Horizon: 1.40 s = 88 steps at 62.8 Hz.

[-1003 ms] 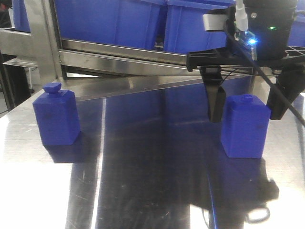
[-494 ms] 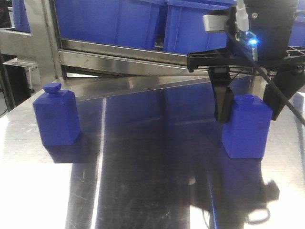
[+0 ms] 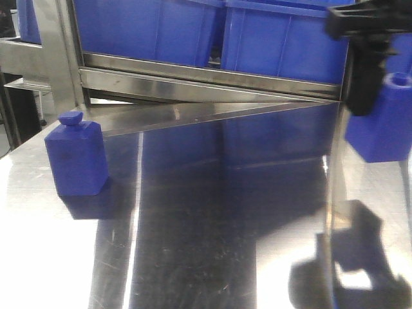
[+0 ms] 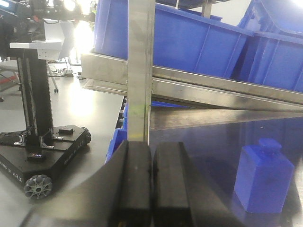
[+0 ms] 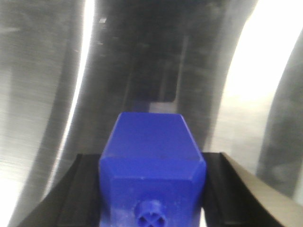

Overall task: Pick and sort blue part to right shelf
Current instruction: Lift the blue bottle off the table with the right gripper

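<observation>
front view with both wrist views. half a second earlier the blue part (image 3: 385, 129) stood on the table (image 3: 193, 225) between the fingers of the right tool (image 5: 151, 158). here the tool was clamped on the part's two flanks, and the part hung clear of the surface with its round nub uppermost. it sat higher and further right in the front view, partly cut by the frame edge. the arm's shadow (image 3: 351, 264) lay on the steel below it. judged from this, the pick was done and the carry to the right shelf (image 3: 193, 80) remained; the shelf's front rail and blue bins (image 3: 154, 26) stood just behind the table. a second blue block (image 3: 76, 154) stood upright at the table's left, unmoved and well apart from the held one. the left tool (image 4: 151, 189) had its fingers pressed together on nothing, near the rack's steel upright (image 4: 139, 71). the table was brushed steel, streaked with glare and mirroring the bins. beyond it the left wrist view showed a grey floor (image 4: 90, 104) and a black wheeled stand (image 4: 42, 142) under bright lights.
</observation>
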Each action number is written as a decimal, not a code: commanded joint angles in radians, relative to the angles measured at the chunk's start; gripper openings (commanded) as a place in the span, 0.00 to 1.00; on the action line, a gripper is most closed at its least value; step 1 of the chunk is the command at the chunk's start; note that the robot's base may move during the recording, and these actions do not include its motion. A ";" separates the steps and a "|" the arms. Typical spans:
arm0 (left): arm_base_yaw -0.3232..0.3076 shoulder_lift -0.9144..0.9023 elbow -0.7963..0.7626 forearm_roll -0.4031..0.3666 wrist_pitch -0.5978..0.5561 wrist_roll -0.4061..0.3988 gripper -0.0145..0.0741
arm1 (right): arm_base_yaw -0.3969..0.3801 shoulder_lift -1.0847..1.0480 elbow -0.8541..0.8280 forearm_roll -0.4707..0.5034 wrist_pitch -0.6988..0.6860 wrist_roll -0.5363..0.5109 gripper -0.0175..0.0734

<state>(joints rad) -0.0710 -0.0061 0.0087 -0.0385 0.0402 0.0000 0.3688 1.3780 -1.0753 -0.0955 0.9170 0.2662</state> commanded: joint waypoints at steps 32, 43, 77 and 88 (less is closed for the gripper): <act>0.002 -0.020 0.022 -0.002 -0.078 -0.010 0.30 | -0.265 -0.585 0.474 0.191 -0.765 -0.266 0.66; 0.002 -0.020 0.022 -0.002 -0.078 -0.010 0.30 | -0.274 -0.742 0.564 0.166 -0.761 -0.266 0.66; 0.002 -0.020 0.022 -0.002 -0.078 -0.010 0.30 | -0.274 -1.022 0.586 0.143 -0.663 -0.266 0.66; 0.002 -0.020 0.022 -0.002 -0.078 -0.010 0.30 | -0.274 -1.022 0.586 0.143 -0.661 -0.266 0.66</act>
<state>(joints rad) -0.0710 -0.0061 0.0087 -0.0385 0.0402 0.0000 0.1001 0.3515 -0.4581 0.0541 0.3427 0.0097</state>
